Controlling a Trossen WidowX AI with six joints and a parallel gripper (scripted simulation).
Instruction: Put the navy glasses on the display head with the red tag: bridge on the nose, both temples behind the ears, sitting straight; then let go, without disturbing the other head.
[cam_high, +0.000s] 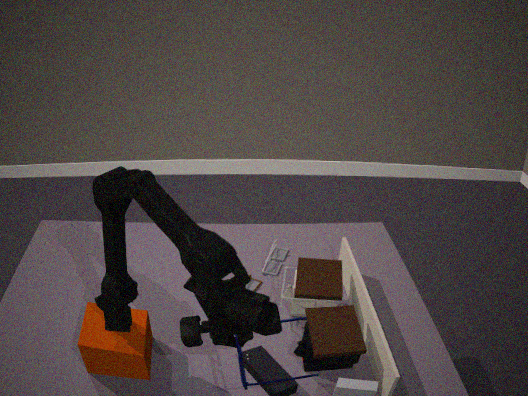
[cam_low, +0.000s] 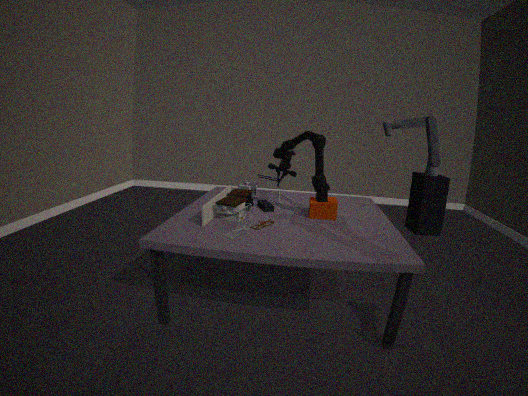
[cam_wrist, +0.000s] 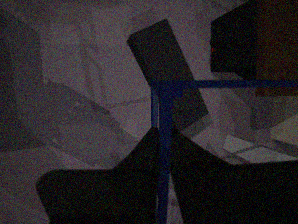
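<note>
The navy glasses (cam_high: 243, 367) (cam_wrist: 235, 84) are held in the air by my gripper (cam_high: 238, 342) (cam_wrist: 160, 132), which is shut on their front frame. Both temples extend toward the dark display head (cam_high: 332, 362) (cam_wrist: 232, 47) with a brown top; one runs in front of it, the other toward the gap between the heads. In the top view the glasses stand short of the dark head's face. A small red spot shows on this head in the wrist view; whether it is the tag is unclear. The pale display head (cam_high: 311, 306) with a brown top stands beside it.
A dark oblong case (cam_high: 270, 372) (cam_low: 265, 205) (cam_wrist: 167, 65) lies below the glasses. A pale panel (cam_high: 367, 315) (cam_low: 207, 212) stands behind the heads. A white block (cam_high: 356, 386) is near the dark head. Brown-framed glasses (cam_low: 262, 225) and a pale outlined item (cam_high: 276, 260) lie on the table.
</note>
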